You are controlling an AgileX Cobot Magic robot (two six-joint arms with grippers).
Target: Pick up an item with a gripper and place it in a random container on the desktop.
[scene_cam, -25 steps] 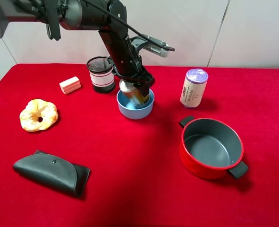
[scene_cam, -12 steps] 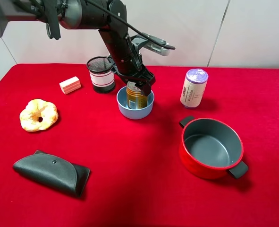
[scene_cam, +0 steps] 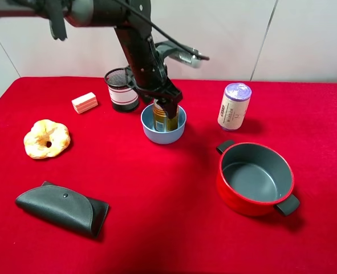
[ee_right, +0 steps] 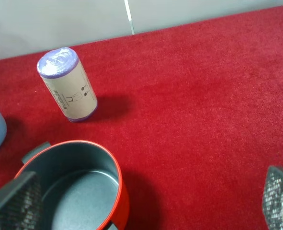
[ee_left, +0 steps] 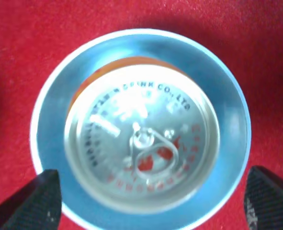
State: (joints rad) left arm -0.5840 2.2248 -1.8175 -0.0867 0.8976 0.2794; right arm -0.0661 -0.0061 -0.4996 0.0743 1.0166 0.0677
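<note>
- The orange-and-gold drink can [ee_left: 141, 148] is standing upright inside the round light blue bowl [ee_left: 45, 143].
- The black left claw [ee_left: 151, 199] is hanging open above, its delivery seemingly done.

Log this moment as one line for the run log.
left gripper: open, above can | can: upright in bowl, not gripped | right gripper: open, empty | step: can placed

Can [scene_cam: 163, 121] orange-and-gold with silver top, bowl [scene_cam: 163, 137] light blue, tablecloth [scene_cam: 157, 205] red.
</note>
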